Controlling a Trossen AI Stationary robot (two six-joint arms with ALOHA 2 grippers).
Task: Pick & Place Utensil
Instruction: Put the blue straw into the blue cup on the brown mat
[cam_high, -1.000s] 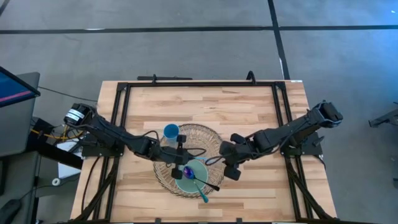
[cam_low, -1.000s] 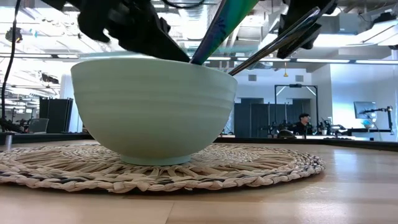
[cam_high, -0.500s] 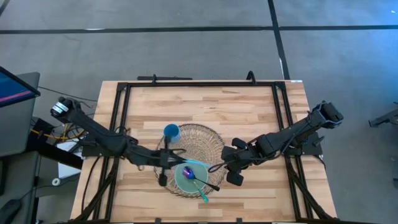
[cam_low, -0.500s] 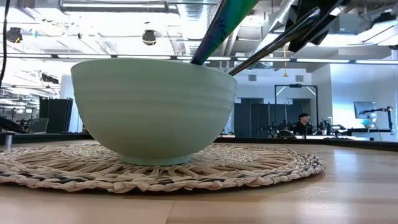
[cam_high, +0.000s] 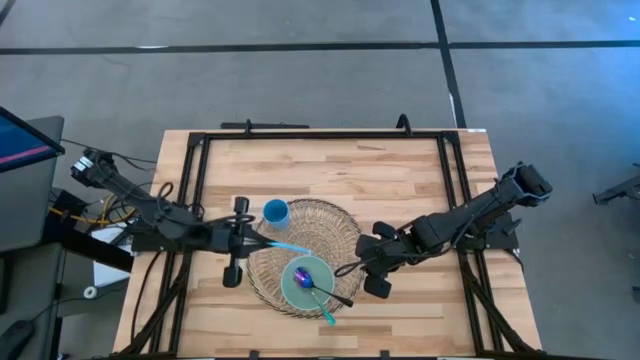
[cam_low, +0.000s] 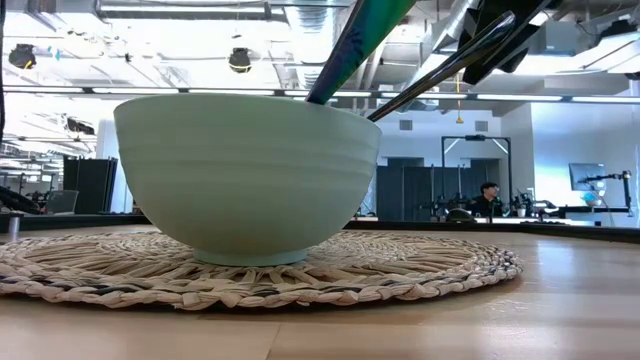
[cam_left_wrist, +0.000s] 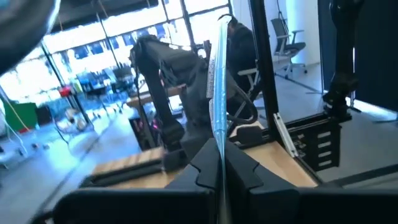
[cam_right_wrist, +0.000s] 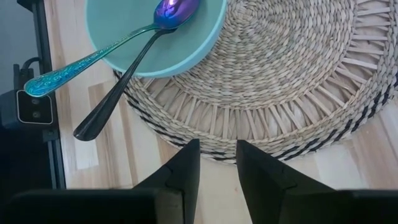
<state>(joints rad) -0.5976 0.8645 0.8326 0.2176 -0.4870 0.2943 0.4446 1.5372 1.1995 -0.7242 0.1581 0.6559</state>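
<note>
A pale green bowl (cam_high: 306, 283) (cam_low: 245, 175) stands on a round woven mat (cam_high: 340, 225). In the bowl lie a purple-bowled spoon (cam_right_wrist: 177, 9) with a teal handle (cam_right_wrist: 74, 67) and a dark utensil (cam_right_wrist: 118, 90); both handles lean out over the rim. My left gripper (cam_high: 258, 243) is at the mat's left edge, shut on a thin light-blue utensil (cam_high: 287, 247) (cam_left_wrist: 214, 93). My right gripper (cam_high: 360, 268) (cam_right_wrist: 217, 152) is open at the mat's near-right edge, touching nothing. A blue cup (cam_high: 275, 211) stands on the mat's far-left part. My left gripper pinches the light-blue utensil by one end (cam_left_wrist: 219, 163) between its two fingers (cam_left_wrist: 242, 169). The fingers come about level from the table's left and lie along it. The utensil sticks out past the fingertips toward the table's right, its free end (cam_high: 308, 252) above the mat.
A black frame (cam_high: 320, 133) runs around the wooden table top. In the low view my right gripper (cam_low: 505, 30) is above the dark handle (cam_low: 440, 68). The room behind holds a person (cam_low: 487, 195) far off. Bare wood lies along the far side (cam_high: 330, 165).
My left gripper has drawn back from above the bowl toward the table's left edge, staying shut on the light-blue utensil, which has travelled with it. My right gripper shifted slightly toward the near edge, then held still. The bowl and its two utensils have not moved.
</note>
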